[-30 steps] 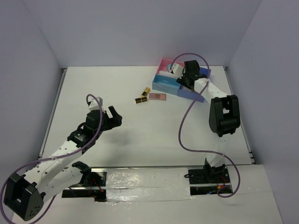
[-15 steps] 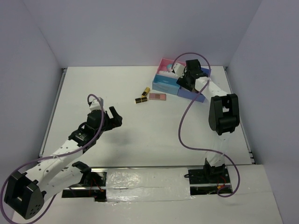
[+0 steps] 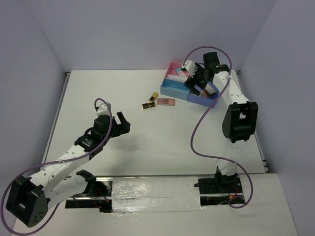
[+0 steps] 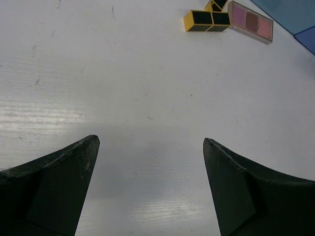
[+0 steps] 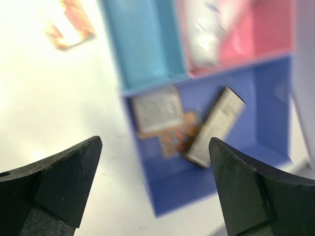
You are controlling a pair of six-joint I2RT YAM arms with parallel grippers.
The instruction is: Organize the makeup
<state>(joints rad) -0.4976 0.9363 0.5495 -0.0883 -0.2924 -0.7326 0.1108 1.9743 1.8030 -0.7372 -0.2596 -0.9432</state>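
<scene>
Two black-and-gold lipsticks and a flat pink palette lie on the white table left of the compartment box. In the left wrist view the lipsticks and palette lie far ahead of my left gripper, which is open and empty; from above my left gripper sits mid-table. My right gripper hovers open over the box. Between its fingers I see the dark blue compartment, where a square palette and a long, narrow item lie. A white tube rests in the pink compartment.
The light blue compartment shows nothing inside. The box stands at the back right, near the rear wall and the table's right edge. A purple cable loops over the table beside the right arm.
My right gripper has opened wide and lifted back from the box. The left arm has crept slightly forward, its gripper still open.
</scene>
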